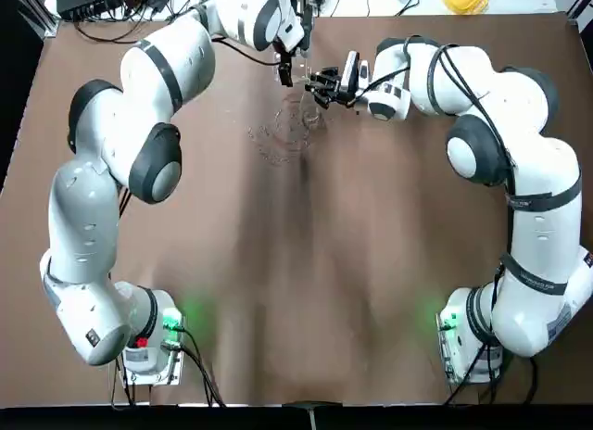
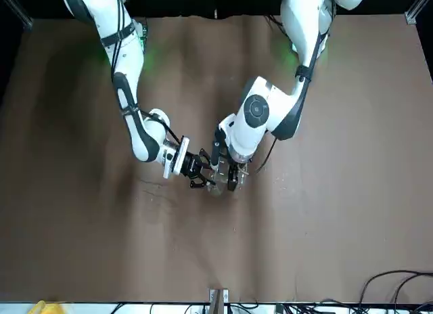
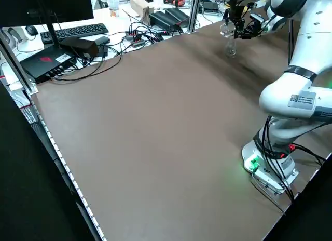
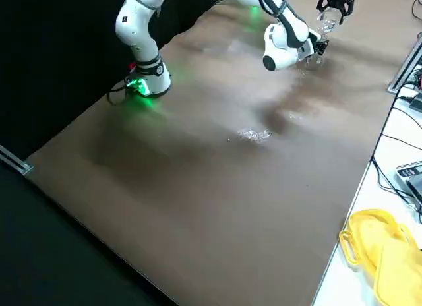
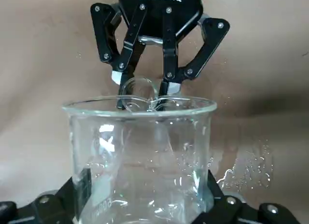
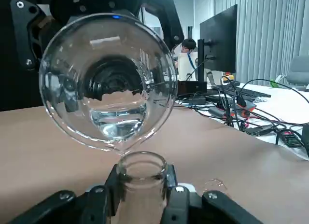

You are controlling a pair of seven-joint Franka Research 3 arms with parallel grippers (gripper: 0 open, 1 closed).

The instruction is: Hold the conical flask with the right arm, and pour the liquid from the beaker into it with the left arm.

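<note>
My right gripper (image 6: 141, 192) is shut on the neck of the conical flask (image 6: 141, 173), which stands upright at the far middle of the table. My left gripper (image 5: 140, 207) is shut on the beaker (image 5: 140, 156) and holds it tipped just above, lip over the flask's mouth (image 5: 139, 90). Clear liquid lies in the lower side of the tilted beaker (image 6: 108, 84). From overhead, the left gripper (image 1: 289, 59) and right gripper (image 1: 315, 85) meet closely. The front view shows the flask (image 2: 215, 185) between them. In the left side view, the beaker (image 3: 226, 29) hangs over the flask (image 3: 231, 49).
Droplets (image 5: 246, 166) wet the brown table (image 1: 306, 263) beside the flask. Beyond the far edge lie cables, a keyboard (image 3: 72, 30) and a yellow object (image 4: 379, 253). Both arm bases (image 1: 148, 351) stand at the near edge.
</note>
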